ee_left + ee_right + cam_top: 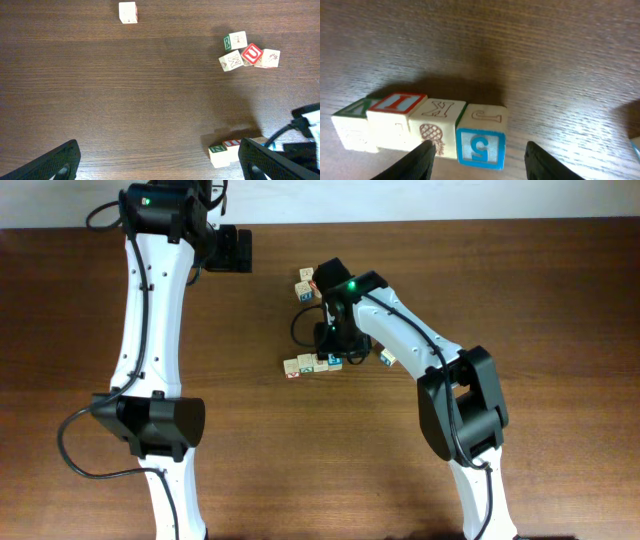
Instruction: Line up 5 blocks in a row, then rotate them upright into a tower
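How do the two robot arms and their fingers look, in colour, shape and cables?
The left arm and the right arm are built alike: white tube-like links joined by bulky black joint housings. Each carries a small green light on the black housing near the wrist. Thin black cables loop loosely beside the links. The fingers are black, flat and angular.

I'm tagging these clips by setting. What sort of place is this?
Most likely a robotics lab workbench: a left arm and a right arm stand at a wooden table, with small lettered toy blocks set out for handling.
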